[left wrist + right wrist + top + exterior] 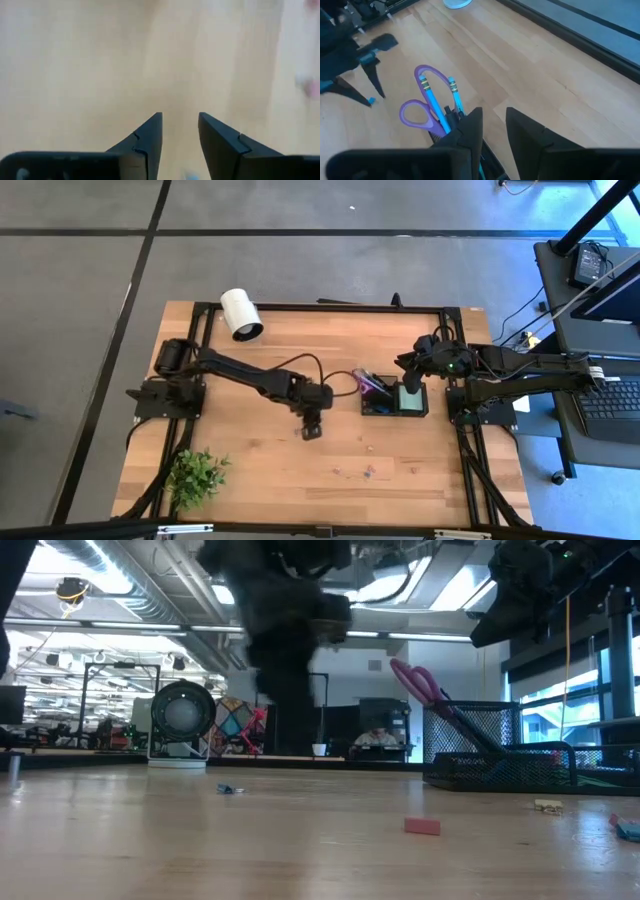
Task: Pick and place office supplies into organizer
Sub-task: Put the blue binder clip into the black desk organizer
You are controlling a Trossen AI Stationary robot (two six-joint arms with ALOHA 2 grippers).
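Several supplies: already stand in the organizer (394, 398), which sits toward the table's right edge, about midway between far and near edges.
Organizer contents: purple-handled scissors (422, 102) upright with blue pencils (431, 102) beside them; a light green notepad (408, 399) lies in the lower part.
Loose supplies: a small blue block (227, 789) lies under the left arm; a pink block (422, 826), a yellowish bit (547, 805) and another blue piece (627, 829) lie on the bare wood nearer the front edge.
Left gripper (312, 425): pointed down near the table's centre, just left of the organizer; fingers narrowly parted, nothing between them, tips close above the wood.
Right gripper (411, 366): hangs over the organizer's far side, fingers slightly apart and empty.
Step, as judged: the left arm seems to be lining up on the blue block; most small items are not yet put away.
Risk: the block is tiny and flat, so narrow fingers may straddle badly and flick it aside, or scrape the wood.
Risk: both arms are near the organizer; a delivery there could knock the scissors handles or brush the right arm.
Bystanders: a white cylinder (241, 313) near the far-left corner, a potted plant (196, 473) at the near-left corner, both well apart.
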